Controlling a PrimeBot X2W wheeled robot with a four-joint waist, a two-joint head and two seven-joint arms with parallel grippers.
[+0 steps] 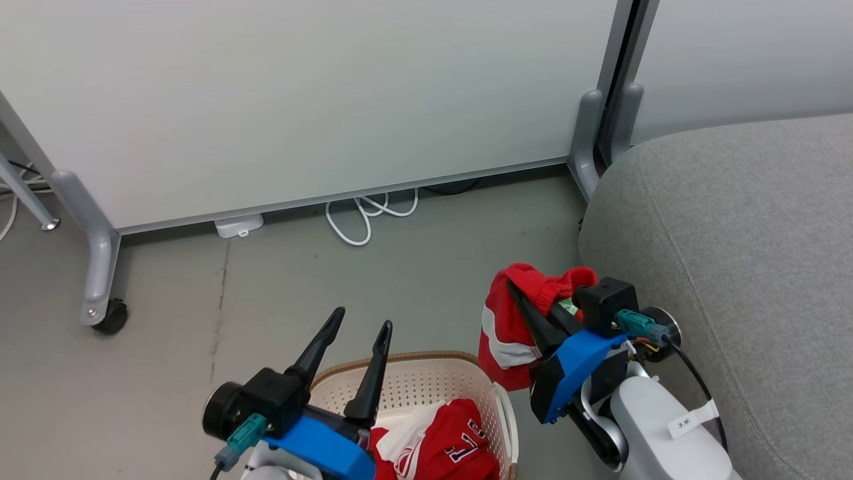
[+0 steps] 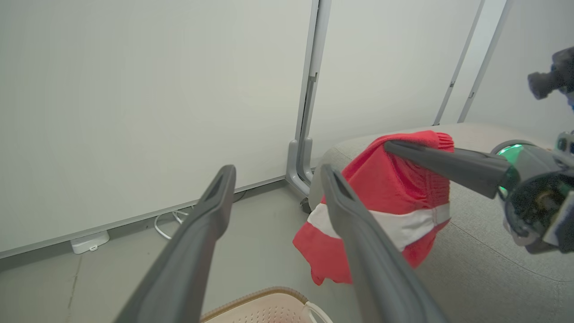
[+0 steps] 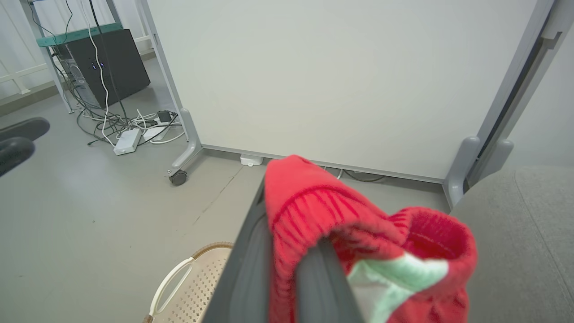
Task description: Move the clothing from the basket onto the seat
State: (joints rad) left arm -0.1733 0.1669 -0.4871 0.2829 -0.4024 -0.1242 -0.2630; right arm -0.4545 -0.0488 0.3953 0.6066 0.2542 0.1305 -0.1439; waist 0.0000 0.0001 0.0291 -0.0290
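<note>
- Progress: the task is looking partly under way, with nothing delivered yet. Neither piece of clothing is lying on the seat (image 1: 753, 253).
- One red garment (image 1: 510, 333) with a white stripe is hanging in the air from the right gripper (image 1: 516, 293). It is clear of the basket (image 1: 413, 373) and sits at about 2 o'clock from it in the head view. It is just beside the seat's rounded edge; whether the cloth is brushing the cushion cannot be told.
- The second piece, a red jersey (image 1: 453, 443) with black-and-white numerals, is lying inside the basket, toward its 5 o'clock side.
- Judged remaining: carrying the held garment toward 3 o'clock, setting it on the cushion and letting go, then lifting the jersey out and doing the same.
- Right arm: the pale forearm is entering from 5 o'clock. The gripper is pointing toward 11 o'clock, its two dark fingers pinching the gathered waistband, with the fabric draping down toward 7 o'clock.
- Left arm: it is rising from 6 o'clock. The left gripper (image 1: 363, 317) is poised above the basket's far rim, pointing to about 1 o'clock, with its fingers spread wide and nothing between them.
</note>
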